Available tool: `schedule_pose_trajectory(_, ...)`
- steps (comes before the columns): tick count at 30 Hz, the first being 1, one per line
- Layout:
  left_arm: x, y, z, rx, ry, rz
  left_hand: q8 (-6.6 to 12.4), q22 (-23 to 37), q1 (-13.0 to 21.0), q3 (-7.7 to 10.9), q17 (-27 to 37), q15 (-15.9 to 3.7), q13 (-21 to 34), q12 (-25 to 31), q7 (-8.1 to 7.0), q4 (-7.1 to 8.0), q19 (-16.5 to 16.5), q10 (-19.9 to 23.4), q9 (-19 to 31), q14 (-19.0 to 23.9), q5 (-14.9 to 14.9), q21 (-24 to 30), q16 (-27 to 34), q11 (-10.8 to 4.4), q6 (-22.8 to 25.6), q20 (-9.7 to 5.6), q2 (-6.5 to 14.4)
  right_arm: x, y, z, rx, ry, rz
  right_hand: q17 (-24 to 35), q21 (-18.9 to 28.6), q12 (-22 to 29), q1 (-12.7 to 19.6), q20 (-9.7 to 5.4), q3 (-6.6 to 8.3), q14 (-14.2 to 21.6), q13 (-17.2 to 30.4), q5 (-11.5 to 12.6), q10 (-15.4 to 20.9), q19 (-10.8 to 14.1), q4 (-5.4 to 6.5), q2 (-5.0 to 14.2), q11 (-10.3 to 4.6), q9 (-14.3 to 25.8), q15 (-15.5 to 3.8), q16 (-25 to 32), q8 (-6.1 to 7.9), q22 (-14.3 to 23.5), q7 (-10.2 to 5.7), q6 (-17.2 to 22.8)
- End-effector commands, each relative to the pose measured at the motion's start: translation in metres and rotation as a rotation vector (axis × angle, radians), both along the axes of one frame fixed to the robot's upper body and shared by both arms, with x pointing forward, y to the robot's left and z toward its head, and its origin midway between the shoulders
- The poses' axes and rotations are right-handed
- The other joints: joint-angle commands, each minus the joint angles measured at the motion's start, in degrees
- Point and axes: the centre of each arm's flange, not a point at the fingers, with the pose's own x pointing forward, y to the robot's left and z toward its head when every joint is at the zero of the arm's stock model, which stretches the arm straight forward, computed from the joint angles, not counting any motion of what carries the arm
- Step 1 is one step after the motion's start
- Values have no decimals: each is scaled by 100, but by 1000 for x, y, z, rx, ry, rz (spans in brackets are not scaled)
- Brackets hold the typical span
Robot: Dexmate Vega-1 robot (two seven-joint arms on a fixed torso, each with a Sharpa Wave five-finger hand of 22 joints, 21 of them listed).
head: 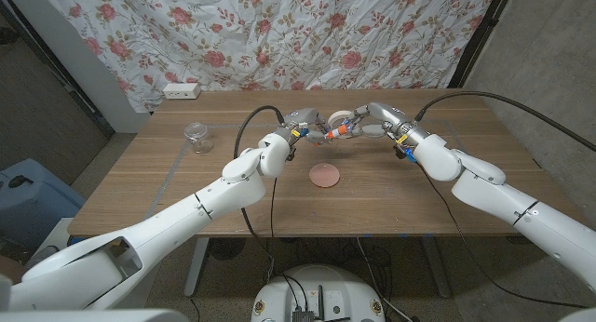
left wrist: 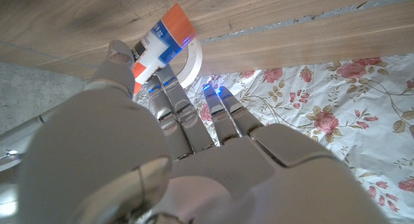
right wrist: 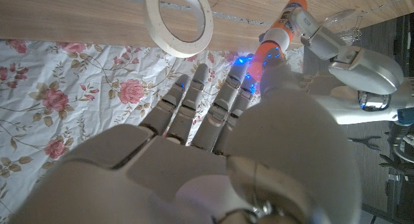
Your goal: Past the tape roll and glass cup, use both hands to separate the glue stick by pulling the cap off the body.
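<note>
Glue stick [head: 339,129] held up off the desk [head: 223,196] near the far edge, level between the two hands, just in front of the tape roll [head: 343,118]; glass cup [head: 196,134] well apart toward the far left corner. Left hand [head: 300,128] pinching the white-and-orange body between thumb and fingers [left wrist: 169,81], other fingers stretched out straight. Right hand [head: 380,120] closed on the orange end, thumb side wrapped round it, remaining fingers [right wrist: 187,98] extended. Held from opposite ends so that a straight pull apart along the stick's own line can free the cap. Cap and body seemingly joined yet, no gap to be made out between them, so separation judged not yet done. Raised clear of the desk probably to leave both wrists room to draw apart. Pink round pad [head: 324,175] lying flat mid-desk, nearer the front.
</note>
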Motion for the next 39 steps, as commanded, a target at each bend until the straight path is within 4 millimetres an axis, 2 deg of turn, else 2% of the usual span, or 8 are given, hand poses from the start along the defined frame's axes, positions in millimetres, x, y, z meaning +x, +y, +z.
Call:
schedule_pose_trajectory(1, 0, 0, -2, 10, -3, 4, 43, 5, 94, 5, -2, -786, 11, 27, -8, 29, -7, 26, 24, -9, 48, -16, -10, -26, 56, -353, 146, -1, -5, 4, 11, 8, 5, -7, 8, -2, -13, -2, -22, 64, 12, 14, 32, 44, -7, 34, 8, 31, -878, -2, 34, 0, -191, 283)
schedule_pose_trajectory(22, -2, 7, 0, 24, -5, 25, 47, 4, 95, -2, -2, -784, 11, 27, -19, 29, -6, 19, 24, -8, 48, -16, -9, -25, 60, -354, 148, -1, -14, 8, 16, -1, -16, -15, 1, -30, -28, 23, -52, 52, 20, 12, 16, 45, -3, 39, 4, 20, -868, -8, 16, 1, -197, 257)
schedule_pose_trajectory(39, -5, 36, 6, 87, -7, 97, 43, 5, 91, -10, -2, -788, 11, 26, -24, 30, -5, 11, 24, -9, 48, -16, -10, -25, 46, -352, 150, 8, -29, 10, -4, 5, -80, -11, -2, -60, -7, 13, -68, 51, 35, 11, -28, 43, -12, 56, 8, 15, -881, 3, -1, 1, -195, 231)
